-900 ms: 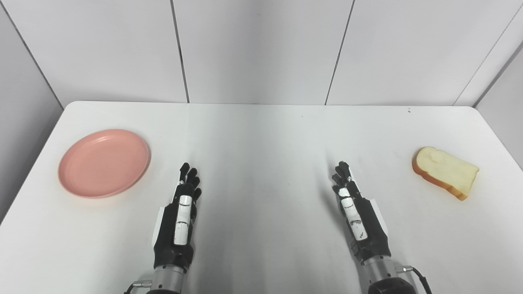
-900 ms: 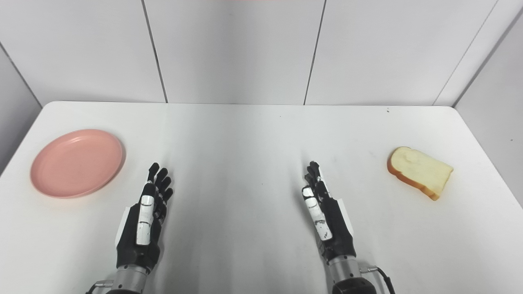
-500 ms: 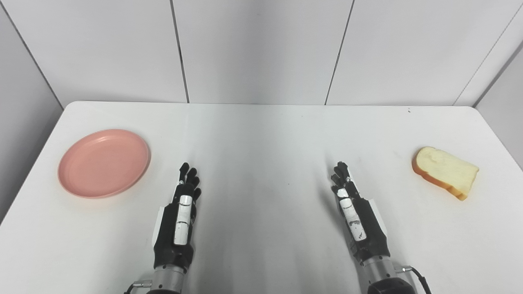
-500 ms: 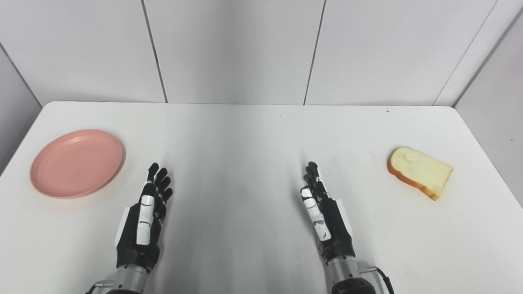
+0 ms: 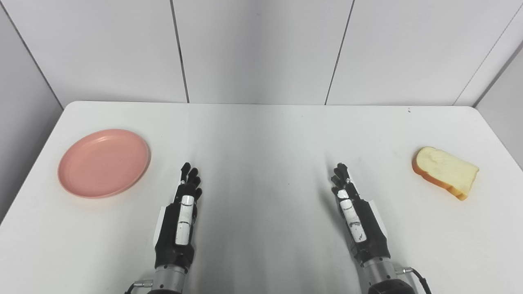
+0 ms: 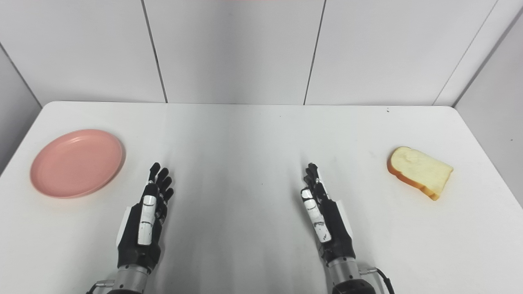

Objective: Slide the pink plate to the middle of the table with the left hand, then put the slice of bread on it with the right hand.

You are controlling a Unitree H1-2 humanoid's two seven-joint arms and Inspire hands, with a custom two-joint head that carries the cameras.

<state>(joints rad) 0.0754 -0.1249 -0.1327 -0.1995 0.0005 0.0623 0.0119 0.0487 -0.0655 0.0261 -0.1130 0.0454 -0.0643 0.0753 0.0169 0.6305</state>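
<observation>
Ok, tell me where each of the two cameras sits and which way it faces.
Left eye view: on the head, looking down and forward over the white table; the left hand and right hand enter from the bottom edge.
Right eye view: beside it, a little to the right, facing the same way, so everything sits further left in frame; the same hands show.
Shared: the pink plate at the table's left, the slice of bread at its right, both hands open.
</observation>
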